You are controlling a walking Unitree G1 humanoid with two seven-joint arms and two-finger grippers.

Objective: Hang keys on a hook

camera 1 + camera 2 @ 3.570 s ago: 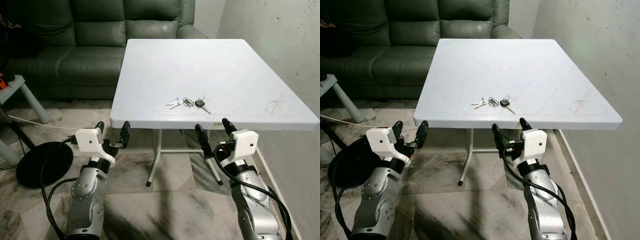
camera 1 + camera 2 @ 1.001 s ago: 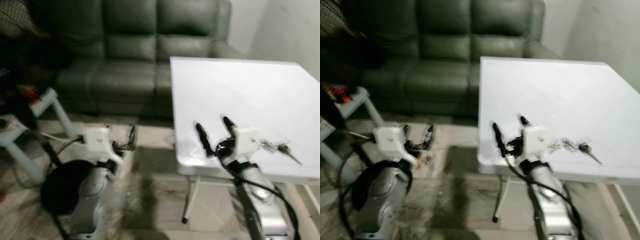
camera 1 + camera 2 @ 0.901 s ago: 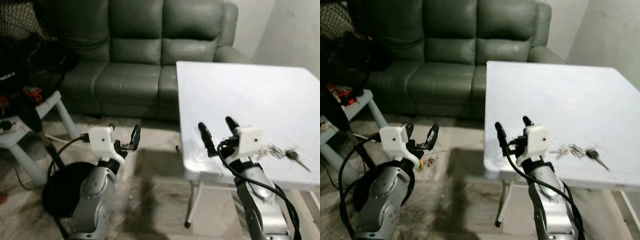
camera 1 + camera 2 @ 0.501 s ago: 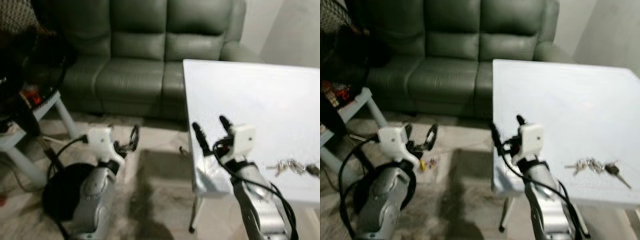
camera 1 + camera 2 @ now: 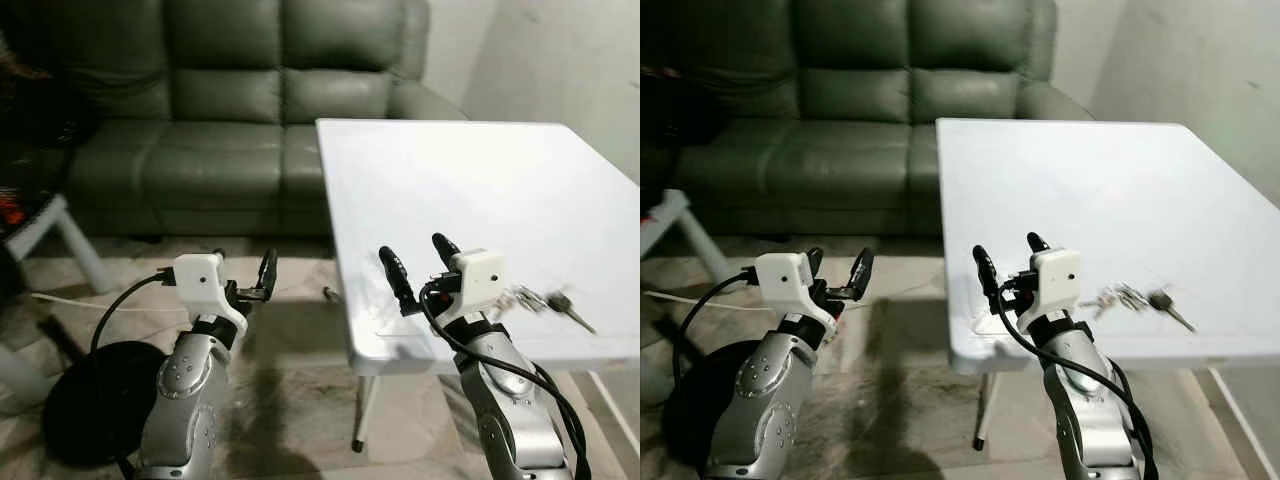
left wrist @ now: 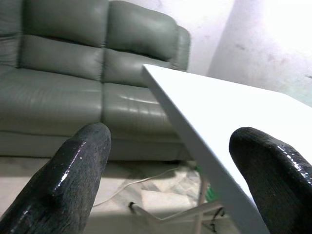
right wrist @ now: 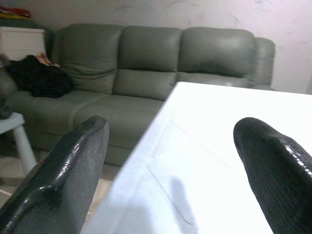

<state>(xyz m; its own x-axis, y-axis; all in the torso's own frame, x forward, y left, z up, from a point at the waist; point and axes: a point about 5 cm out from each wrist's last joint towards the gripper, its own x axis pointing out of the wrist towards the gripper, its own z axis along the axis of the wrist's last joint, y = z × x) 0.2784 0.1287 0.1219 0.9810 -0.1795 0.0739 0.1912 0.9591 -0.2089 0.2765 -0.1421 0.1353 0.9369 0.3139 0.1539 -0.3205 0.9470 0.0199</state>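
A bunch of keys (image 5: 545,299), silver ones and one with a black head, lies flat on the white table (image 5: 450,180) near its front edge. My right gripper (image 5: 412,246) is open and empty. It hovers over the table's front left corner, a short way left of the keys (image 5: 1130,297). The right wrist view has its black fingers (image 7: 63,180) spread over the tabletop (image 7: 204,146). My left gripper (image 5: 243,262) is open and empty above the floor, left of the table. In its wrist view the fingers (image 6: 73,180) point towards the table's edge (image 6: 195,126).
A dark green leather sofa (image 5: 230,100) stands behind the table's left side. A black round base (image 5: 90,400) with a cable lies on the floor at the left. Beside it is a white stool leg (image 5: 60,225). A wall (image 5: 560,60) runs along the right.
The whole view has swung, so the table and sofa sit further left in the picture and the blur has lessened. Both grippers stay open in the same pose.
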